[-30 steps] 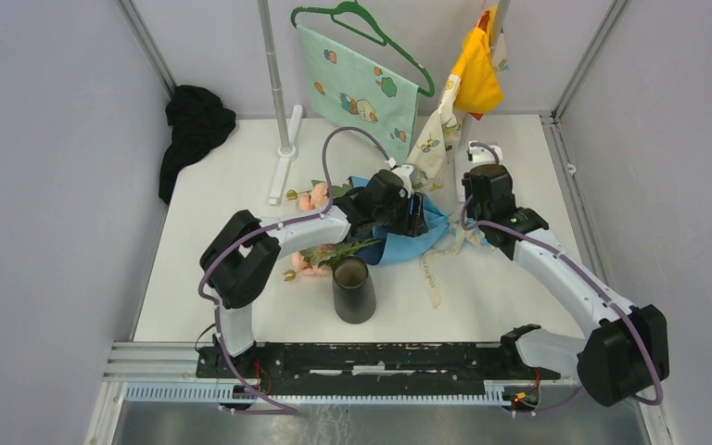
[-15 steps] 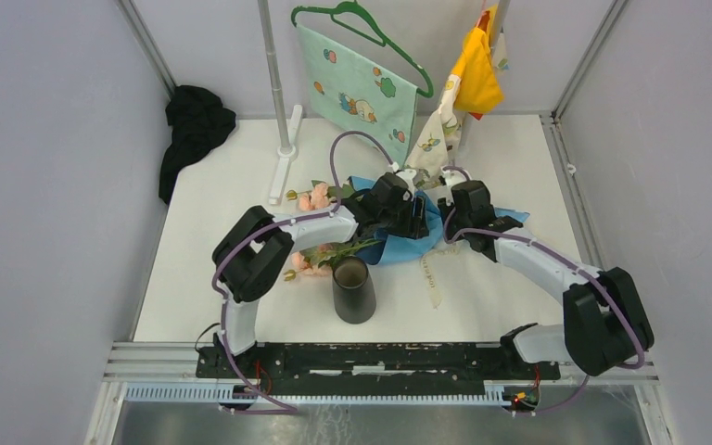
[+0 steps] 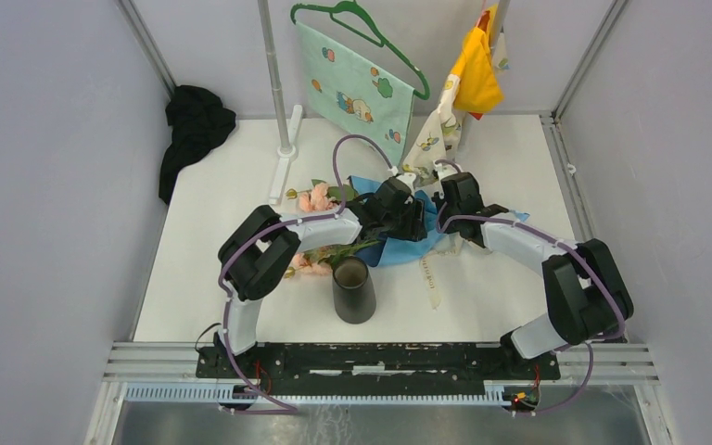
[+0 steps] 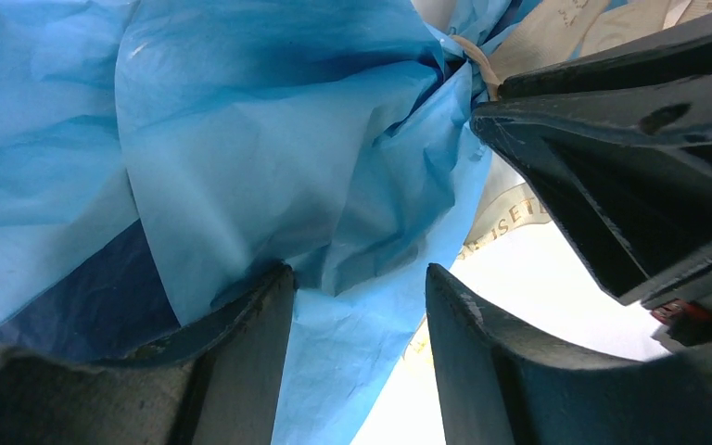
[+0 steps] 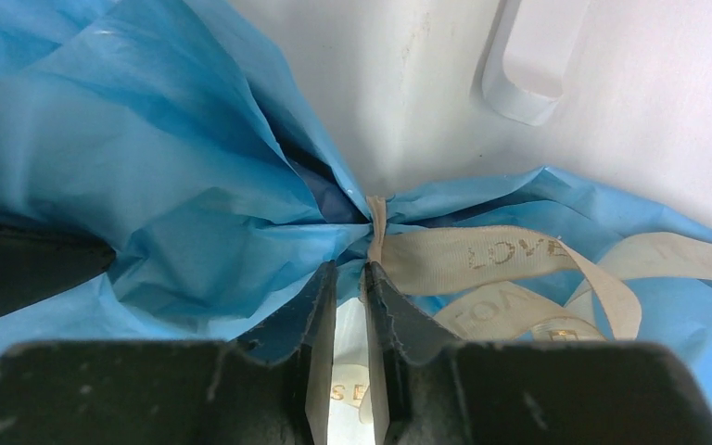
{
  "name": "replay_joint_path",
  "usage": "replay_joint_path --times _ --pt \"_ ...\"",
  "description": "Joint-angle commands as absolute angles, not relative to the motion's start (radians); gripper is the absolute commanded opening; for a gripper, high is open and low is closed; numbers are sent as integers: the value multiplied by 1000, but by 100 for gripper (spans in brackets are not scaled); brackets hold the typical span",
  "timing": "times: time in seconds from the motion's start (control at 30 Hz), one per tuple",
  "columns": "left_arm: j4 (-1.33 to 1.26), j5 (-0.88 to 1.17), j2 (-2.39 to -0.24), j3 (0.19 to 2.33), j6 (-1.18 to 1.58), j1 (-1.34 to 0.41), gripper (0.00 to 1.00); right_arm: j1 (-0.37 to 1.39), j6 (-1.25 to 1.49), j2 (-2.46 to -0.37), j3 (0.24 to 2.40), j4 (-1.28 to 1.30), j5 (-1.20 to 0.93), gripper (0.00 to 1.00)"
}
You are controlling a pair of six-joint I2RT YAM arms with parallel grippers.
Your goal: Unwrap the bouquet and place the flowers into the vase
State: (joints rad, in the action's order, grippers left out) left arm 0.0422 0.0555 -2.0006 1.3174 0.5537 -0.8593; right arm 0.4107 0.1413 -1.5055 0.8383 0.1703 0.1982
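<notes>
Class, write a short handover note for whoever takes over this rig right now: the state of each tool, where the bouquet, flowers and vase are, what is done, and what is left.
Left tool: open, its fingers on either side of a fold of the blue paper.
Right tool: nearly closed at the knot of the ribbon; whether it grips the ribbon is unclear.
Bouquet: lying on the table, wrapped and tied, with its roses towards the left.
Vase: upright in front of the bouquet, no flowers in it.
Done: nothing unwrapped yet.
Left: untie the ribbon, take off the paper, put the flowers in the vase.
</notes>
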Motion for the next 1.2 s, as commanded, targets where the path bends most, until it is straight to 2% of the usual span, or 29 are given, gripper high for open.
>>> replay_joint_path --times 0.0,0.3,0.47,0.6,0.7,0.73,1.17 --pt "36 3 -2020 1325 586 -852 61 410 151 -1521 868 136 246 23" --pt "36 4 -2015 1315 585 -844 61 401 162 -1520 865 135 296 29" --pt "36 -25 -2014 1306 586 -838 61 396 163 -1554 871 137 290 29" --pt "35 -28 -2012 1300 585 -834 61 394 164 -1590 871 132 275 21" --pt "35 -28 -2014 1296 586 -829 61 395 168 -1605 879 136 267 3" --pt "35 -29 -2013 1295 586 -827 61 395 168 -1601 881 138 265 0" --pt "40 -28 -2022 1285 591 -800 61 396 153 -1287 865 261 185 0"
